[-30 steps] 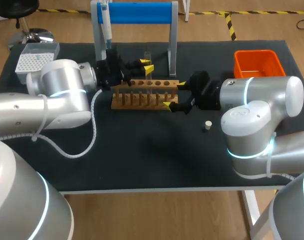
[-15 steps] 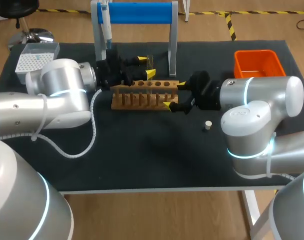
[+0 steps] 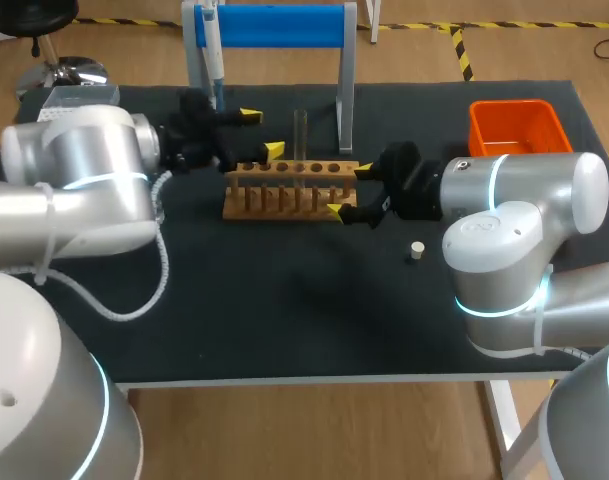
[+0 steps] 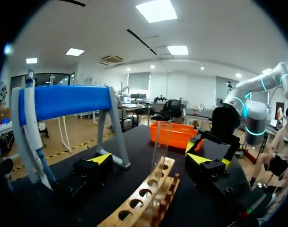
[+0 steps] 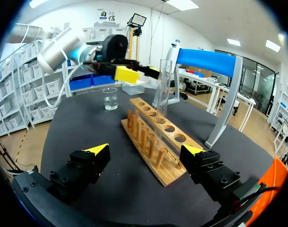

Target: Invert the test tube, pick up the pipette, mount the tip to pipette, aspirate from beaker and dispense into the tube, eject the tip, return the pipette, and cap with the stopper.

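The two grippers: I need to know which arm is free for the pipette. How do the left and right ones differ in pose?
The left gripper sits behind the left end of the wooden rack, near the pipette; the right gripper sits at the rack's right end. Nothing lies between the left gripper's fingers; the rack's end lies between the right gripper's, with a visible gap on one side. Both are open.

Bright overhead ceiling lights, soft shadows, wrist views warped at edges
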Controlling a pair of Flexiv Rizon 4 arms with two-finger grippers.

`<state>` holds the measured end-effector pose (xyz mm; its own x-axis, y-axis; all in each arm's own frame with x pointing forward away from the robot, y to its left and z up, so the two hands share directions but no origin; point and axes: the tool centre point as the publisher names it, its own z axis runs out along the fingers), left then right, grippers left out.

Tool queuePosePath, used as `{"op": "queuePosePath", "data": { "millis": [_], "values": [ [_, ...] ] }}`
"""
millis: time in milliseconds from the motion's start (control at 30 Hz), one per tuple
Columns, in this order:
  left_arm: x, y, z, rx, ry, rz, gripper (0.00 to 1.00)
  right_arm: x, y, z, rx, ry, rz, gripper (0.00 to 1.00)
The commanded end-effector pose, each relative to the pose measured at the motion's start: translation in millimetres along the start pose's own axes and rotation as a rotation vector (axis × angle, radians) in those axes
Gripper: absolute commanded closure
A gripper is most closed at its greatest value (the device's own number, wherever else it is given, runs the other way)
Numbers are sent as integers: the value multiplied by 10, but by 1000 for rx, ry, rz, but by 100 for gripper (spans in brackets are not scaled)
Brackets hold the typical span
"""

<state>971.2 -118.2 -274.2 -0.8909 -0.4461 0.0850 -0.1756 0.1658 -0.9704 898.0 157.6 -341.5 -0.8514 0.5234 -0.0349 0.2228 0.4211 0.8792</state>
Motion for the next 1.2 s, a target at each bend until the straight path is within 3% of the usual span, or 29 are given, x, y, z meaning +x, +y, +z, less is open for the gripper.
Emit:
{"op": "queuePosePath", "data": {
  "millis": [33, 67, 867, 967, 1200],
  "values": [
    [168, -41, -672, -104, -43, -82, 0, -4, -11, -9, -3, 2, 0, 0],
    [196, -31, -761, -110, -60, -120, 0, -4, -11, -9, -3, 2, 0, 0],
    [196, -31, -761, -110, -60, -120, 0, -4, -11, -9, -3, 2, 0, 0],
    [23, 68, -1027, -145, -150, -131, 0, -4, -11, -9, -3, 2, 0, 0],
    [-430, 303, -2103, -242, -445, -157, 0, -4, -11, -9, -3, 2, 0, 0]
  ]
}}
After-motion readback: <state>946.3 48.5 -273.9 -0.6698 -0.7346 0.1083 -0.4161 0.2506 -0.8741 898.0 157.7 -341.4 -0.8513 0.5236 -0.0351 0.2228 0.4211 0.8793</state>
